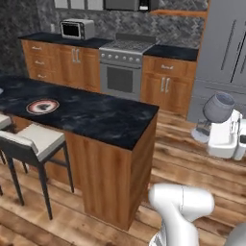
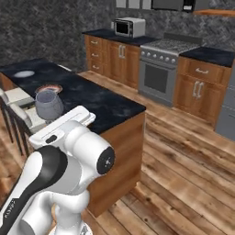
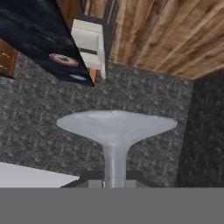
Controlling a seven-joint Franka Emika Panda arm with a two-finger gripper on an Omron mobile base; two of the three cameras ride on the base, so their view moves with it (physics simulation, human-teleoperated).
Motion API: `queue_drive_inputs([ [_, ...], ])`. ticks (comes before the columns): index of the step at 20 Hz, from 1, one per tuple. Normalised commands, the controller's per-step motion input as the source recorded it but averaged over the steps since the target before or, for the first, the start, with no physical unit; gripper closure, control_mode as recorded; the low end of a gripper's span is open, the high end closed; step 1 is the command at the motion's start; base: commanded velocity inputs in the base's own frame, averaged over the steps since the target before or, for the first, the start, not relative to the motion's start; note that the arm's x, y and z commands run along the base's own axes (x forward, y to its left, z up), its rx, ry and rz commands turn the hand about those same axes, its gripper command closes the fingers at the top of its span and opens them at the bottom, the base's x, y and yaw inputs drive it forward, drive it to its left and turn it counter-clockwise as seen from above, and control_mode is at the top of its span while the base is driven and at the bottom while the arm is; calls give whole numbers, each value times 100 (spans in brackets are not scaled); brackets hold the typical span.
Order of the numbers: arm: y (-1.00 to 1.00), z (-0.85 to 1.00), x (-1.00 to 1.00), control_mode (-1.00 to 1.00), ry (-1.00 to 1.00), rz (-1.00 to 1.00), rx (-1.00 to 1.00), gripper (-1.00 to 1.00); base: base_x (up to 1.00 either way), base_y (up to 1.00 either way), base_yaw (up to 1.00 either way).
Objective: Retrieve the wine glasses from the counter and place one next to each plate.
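While clamped by its stem, wine glass held out sideways in the air over the wood floor, well apart from the island in the left base view. Gripper closed tight on the thin stem, seen in the hand view with the round foot spread wide just past the fingertips. Bowl greyish and clear, showing above the white hand in the left base view, and in the right base view glass poking up beside the arm's wrist, in front of the island top. Red-rimmed plate with dark centre pattern lying flat on the black marbled island top, near the stool side; same plate just behind the glass bowl in the right base view, also visible as plate in the hand view. Pale plate further along the island top, towards its far end. 2 white-seated stools tucked against the island's near side. Back counter black-topped over orange-brown drawers, carrying a microwave; stove set between the cabinet runs. No 2nd glass in sight anywhere on the counter.
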Motion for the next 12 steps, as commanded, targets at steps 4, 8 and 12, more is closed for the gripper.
queue_drive_inputs([
  [4,0,0,0,100,0,0,0,100,-92,100,-9],
  [8,0,0,0,100,0,0,0,100,-88,100,-2],
  [12,0,0,0,100,0,0,0,100,-24,100,-11],
])
